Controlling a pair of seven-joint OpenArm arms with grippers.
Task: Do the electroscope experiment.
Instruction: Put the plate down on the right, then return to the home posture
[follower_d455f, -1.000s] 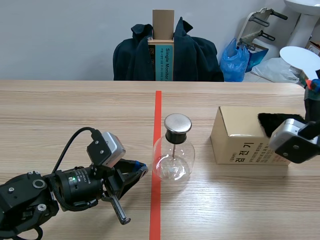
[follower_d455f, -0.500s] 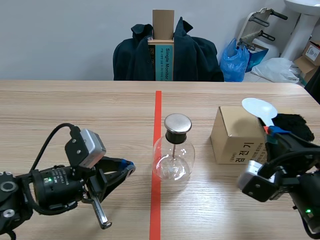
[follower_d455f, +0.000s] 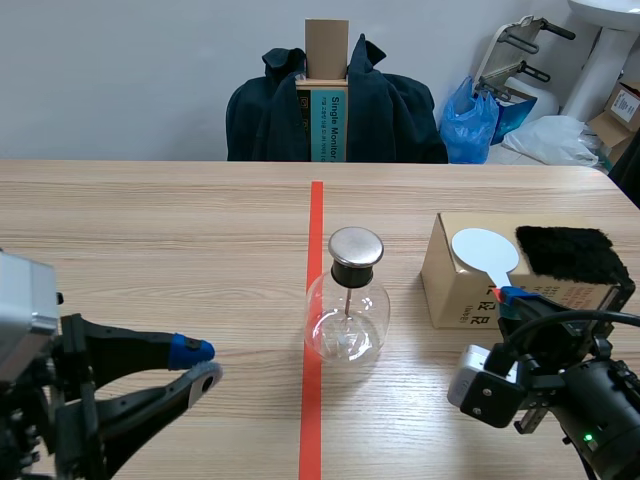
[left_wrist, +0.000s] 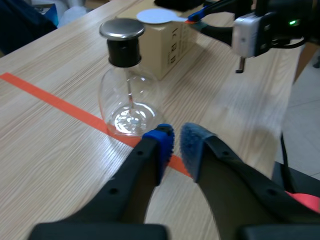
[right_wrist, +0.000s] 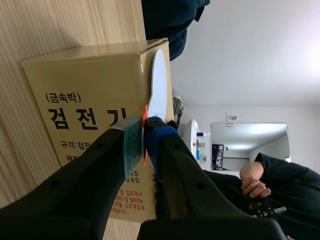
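The glass electroscope flask (follower_d455f: 347, 318) with a metal cap (follower_d455f: 356, 246) stands on the table, just right of the red tape line. To its right is a cardboard box (follower_d455f: 462, 292) with black fur (follower_d455f: 570, 256) on top. My right gripper (follower_d455f: 512, 297) is low in front of the box, shut on the handle of a white disc paddle (follower_d455f: 484, 250), which lies flat on top of the box at its front edge. In the right wrist view the paddle (right_wrist: 156, 85) rises from between my pads (right_wrist: 132, 142). My left gripper (left_wrist: 177, 145) is slightly open and empty, a short way before the flask (left_wrist: 131, 95).
Behind the table, a chair draped with a dark jacket (follower_d455f: 380, 110) holds a tall carton (follower_d455f: 326, 90). A blue bag (follower_d455f: 470, 120) and other clutter lie at the back right. A person's hand (right_wrist: 255, 186) shows beyond the box in the right wrist view.
My right arm came down from above the box to its front top edge, carrying the paddle. My left arm drew back to the left and its fingers opened slightly.
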